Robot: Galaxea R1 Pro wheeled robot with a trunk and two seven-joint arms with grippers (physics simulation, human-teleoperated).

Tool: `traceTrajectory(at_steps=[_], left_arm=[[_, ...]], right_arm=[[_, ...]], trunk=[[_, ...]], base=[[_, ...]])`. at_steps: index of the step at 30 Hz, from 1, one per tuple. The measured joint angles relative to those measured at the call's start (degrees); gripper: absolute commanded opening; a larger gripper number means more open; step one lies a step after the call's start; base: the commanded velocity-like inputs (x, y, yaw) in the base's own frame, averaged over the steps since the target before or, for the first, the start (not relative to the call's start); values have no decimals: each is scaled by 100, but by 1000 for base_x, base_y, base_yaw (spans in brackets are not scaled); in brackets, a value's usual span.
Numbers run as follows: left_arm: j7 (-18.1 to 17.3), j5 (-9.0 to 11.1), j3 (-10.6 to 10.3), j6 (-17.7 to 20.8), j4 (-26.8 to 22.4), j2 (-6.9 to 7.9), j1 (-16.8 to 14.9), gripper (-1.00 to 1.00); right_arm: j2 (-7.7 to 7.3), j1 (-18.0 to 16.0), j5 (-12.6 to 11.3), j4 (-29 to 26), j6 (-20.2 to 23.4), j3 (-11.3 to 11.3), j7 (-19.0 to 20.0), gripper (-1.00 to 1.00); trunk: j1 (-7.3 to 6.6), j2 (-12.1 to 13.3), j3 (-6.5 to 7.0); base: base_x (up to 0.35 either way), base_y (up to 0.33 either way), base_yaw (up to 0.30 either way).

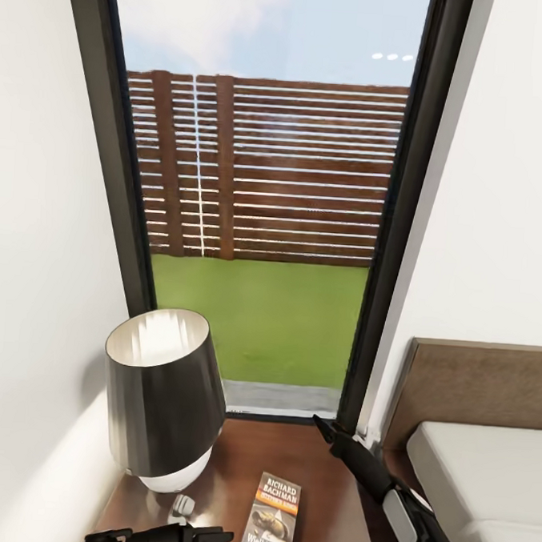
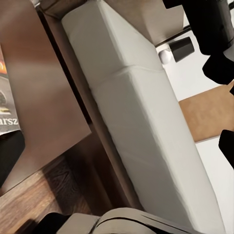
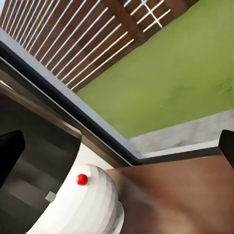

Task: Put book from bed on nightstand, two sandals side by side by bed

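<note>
The book (image 1: pixel 272 516) lies flat on the nightstand (image 1: pixel 326 491), dark cover up with white "RICHARD BACHMAN" lettering, and nothing holds it. One corner of the book (image 2: pixel 7 109) shows on the nightstand top (image 2: pixel 46 83) in the left wrist view. My left gripper (image 1: pixel 215 534) hovers low just left of the book, open and empty. My right gripper (image 1: pixel 324 427) reaches over the nightstand's back right corner, open and empty, facing the lamp. The bed (image 1: pixel 483 476) with its pale mattress (image 2: pixel 141 112) stands right of the nightstand. The sandals are out of view.
A table lamp (image 1: pixel 163 401) with a dark shade and a white base (image 3: pixel 90 204) takes up the nightstand's left half. A tall dark-framed window (image 1: pixel 266 222) rises behind, with white walls on both sides. The brown headboard (image 1: pixel 481 380) rises at the right.
</note>
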Motion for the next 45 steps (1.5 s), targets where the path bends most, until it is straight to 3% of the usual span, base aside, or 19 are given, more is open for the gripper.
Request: traceTrajectory(at_steps=[3,6,10,11,14,17,21,26,34,45], left_arm=[[0,-3,0,-2,0,8,0,100],[0,-7,0,-7,0,12,0,100],[-6,-12,-6,-18,-1,16,1,100],[-14,-18,-7,-19,-2,31,1,100],[-21,-22,-16,-20,0,32,0,100],[-31,-28,-22,-21,0,32,0,100],[-38,-30,-25,-21,0,32,4,100],[-28,-27,-26,-20,0,32,8,100],[-17,-36,-26,-29,84,24,9,100],[-14,-31,-26,-30,97,28,9,100]], right_arm=[[-17,2,9,17,27,-2,8,100],[-151,10,18,83,50,-3,13,100],[-807,26,25,714,64,3,71,100],[-1086,30,21,1036,66,4,428,100],[-1259,34,12,1185,64,9,975,100],[-1323,34,16,1401,57,9,1329,100],[-1358,33,39,1783,57,-9,1474,100],[-1381,33,44,1912,55,-16,1509,100],[-1563,31,44,1940,56,-16,1508,100],[-1574,33,36,1942,44,-16,1497,100]], trunk=[[-66,120,54],[-132,241,108],[-220,401,179],[-242,441,197],[-308,562,251],[-373,682,305],[-461,843,377],[-571,1043,467],[-747,1364,611],[-989,1805,808]], base=[[0,0,0],[0,0,0],[0,0,0],[0,0,0],[0,0,0],[0,0,0],[0,0,0],[0,0,0],[0,0,0],[0,0,0]])
